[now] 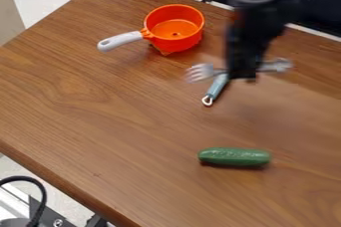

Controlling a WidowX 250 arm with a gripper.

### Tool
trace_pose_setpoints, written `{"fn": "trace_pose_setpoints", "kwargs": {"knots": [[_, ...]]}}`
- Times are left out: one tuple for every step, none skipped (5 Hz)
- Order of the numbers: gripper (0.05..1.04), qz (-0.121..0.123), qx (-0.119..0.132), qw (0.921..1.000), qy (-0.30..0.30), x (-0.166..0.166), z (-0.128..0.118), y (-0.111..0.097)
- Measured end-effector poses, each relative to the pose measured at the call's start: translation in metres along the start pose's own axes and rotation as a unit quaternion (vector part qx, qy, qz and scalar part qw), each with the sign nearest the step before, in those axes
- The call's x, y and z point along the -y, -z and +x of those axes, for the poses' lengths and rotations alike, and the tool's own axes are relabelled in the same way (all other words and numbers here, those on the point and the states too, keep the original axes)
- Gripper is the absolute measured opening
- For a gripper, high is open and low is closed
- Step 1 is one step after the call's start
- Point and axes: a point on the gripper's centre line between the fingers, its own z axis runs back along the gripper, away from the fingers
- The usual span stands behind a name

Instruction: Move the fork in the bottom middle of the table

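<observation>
Gripper (242,75) closed on fork (202,72), mid-length, above the wooden table (73,89); fork lies crosswise, tines out to gripper's left in view, handle end out to its right; blue-handled utensil (215,89) just below-left of the fingertips, upper part hidden; orange pan (175,28) farther up-left, grey handle pointing away from gripper; green cucumber (234,157) well below gripper in view, lying crosswise.

Camera looks down aslant from above table (126,126), fairly near.
</observation>
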Motion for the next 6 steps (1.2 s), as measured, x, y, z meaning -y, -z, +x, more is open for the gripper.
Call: {"fn": "trace_pose_setpoints", "kwargs": {"knots": [[0.112, -0.008, 0.010, 0.9988, -0.046, 0.009, -0.041, -0.001], [0.112, -0.007, 0.004, 0.9905, -0.137, 0.015, -0.066, 0.002], [0.112, 0.000, -0.015, 0.9743, -0.225, 0.018, -0.079, 0.010], [0.112, 0.002, -0.027, 0.9390, -0.343, 0.024, -0.086, 0.027], [0.112, 0.003, -0.045, 0.9156, -0.400, 0.029, -0.086, 0.035], [0.112, 0.002, -0.041, 0.8873, -0.459, 0.036, -0.092, 0.043]]}}
